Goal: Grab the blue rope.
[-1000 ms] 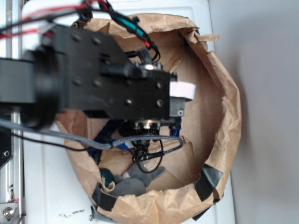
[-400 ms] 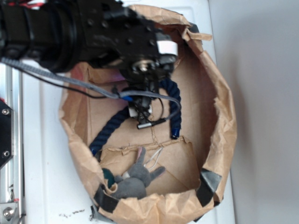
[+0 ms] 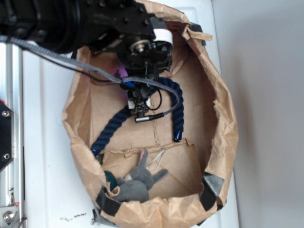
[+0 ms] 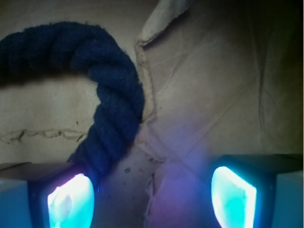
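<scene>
The claw (image 4: pixel 152 199) hung open inside the paper bag (image 3: pixel 223 118), and the blue rope (image 4: pixel 114 114) (arched on the bag's floor) ran toward its left-hand finger (image 4: pixel 69 202), off-centre between the pads.

Black arm (image 3: pixel 71 19) reaching from left, claw (image 4: pixel 152 197) pointing down, fingers (image 4: pixel 69 202) apart
</scene>
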Robot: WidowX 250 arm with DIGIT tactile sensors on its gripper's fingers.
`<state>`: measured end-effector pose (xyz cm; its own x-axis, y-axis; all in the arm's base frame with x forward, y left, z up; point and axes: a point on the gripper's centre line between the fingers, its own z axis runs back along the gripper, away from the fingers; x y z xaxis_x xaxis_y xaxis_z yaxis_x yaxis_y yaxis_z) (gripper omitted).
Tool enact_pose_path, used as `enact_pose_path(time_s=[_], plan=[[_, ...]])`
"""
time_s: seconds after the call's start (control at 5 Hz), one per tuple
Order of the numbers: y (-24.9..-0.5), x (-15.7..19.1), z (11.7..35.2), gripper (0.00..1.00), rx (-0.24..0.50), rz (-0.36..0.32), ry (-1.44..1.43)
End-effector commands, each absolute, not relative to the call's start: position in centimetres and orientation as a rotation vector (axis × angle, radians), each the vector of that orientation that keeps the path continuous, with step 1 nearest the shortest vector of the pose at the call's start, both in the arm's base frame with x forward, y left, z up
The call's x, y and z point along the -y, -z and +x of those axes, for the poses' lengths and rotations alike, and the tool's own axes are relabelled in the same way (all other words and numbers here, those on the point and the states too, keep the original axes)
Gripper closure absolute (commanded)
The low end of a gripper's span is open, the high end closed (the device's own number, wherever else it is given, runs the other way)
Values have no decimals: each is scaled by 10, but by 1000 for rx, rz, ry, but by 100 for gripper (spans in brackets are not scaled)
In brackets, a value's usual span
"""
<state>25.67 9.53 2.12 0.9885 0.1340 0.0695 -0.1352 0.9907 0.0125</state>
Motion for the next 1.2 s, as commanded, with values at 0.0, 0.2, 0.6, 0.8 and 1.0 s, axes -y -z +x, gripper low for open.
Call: enact_pose_path(time_s=[0.0,0.2,0.6,0.8,1.0], plan=[[-5,-108,271,100,75,58,-209],[-19,-104,269,100,65,35,-206],[-64,-99,275,0,56,-61,-219],[-77,-95,275,0,45,-65,-223],[-87,-95,277,0,57,-119,-239]])
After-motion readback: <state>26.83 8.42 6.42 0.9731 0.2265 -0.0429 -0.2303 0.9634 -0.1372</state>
